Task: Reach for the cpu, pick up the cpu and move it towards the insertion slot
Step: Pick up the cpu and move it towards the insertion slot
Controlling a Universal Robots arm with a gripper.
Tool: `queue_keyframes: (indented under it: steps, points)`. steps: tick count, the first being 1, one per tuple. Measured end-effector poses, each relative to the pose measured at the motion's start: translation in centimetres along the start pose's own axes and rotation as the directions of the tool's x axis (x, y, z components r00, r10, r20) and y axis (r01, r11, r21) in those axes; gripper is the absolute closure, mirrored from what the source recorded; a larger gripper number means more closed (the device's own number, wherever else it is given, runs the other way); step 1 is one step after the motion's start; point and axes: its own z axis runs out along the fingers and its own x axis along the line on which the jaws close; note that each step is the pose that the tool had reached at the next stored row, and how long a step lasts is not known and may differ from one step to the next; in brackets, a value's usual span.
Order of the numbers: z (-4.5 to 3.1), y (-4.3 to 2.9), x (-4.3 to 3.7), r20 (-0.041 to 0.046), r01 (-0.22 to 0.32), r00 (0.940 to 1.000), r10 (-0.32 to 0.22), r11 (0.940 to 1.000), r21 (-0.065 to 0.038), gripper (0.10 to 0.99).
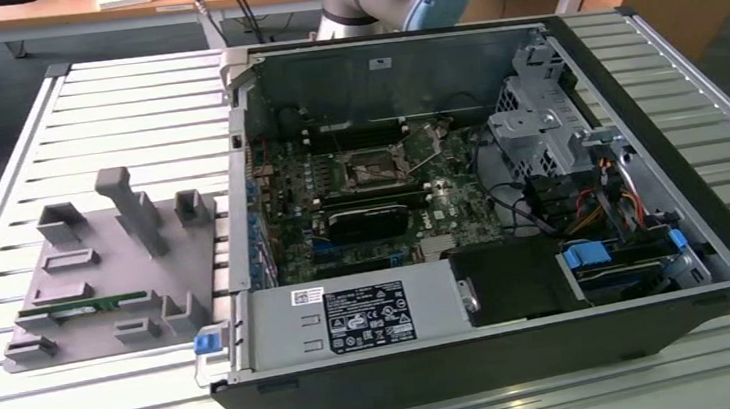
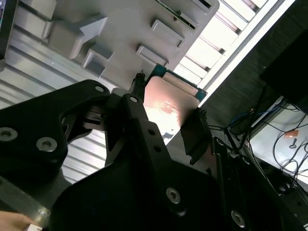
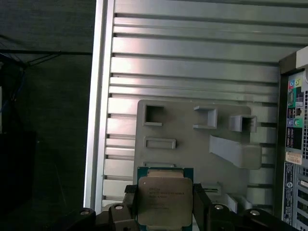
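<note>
Between its fingers (image 3: 200,207) the hand (image 3: 163,214) grasps the cpu (image 3: 162,195) by opposite edges, probably to keep it level. Below the hand lies the grey tray (image 3: 187,155).

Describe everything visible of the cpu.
The cpu is a small flat square chip: a silvery metal lid with faint print on a green board that shows as a thin border. In the second wrist view the lid glares with reflected light. The tool is shut on it, dark fingers pressing two opposite edges. It hangs above the grey tray, which lies on the slatted metal table; nothing else touches it.
</note>
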Motion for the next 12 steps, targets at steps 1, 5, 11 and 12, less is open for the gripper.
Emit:
queue_keyframes:
  steps: [1, 5, 11, 12]
  points:
    - [-0.13, 0.03, 0.0, 0.0002, 0.0, 1.0, 0.0, 1.0, 0.0, 0.541]
    - [-0.27, 0.11, -0.52, 0.0006, 0.0, 1.0, 0.0, 1.0, -0.001, 0.541]
    - [-0.26, 0.17, -2.22, 0.0006, -0.001, 1.0, 0.001, 1.0, -0.004, 0.541]
    - [-0.25, 0.17, -2.56, 0.0007, -0.002, 1.0, 0.002, 1.0, -0.004, 0.541]
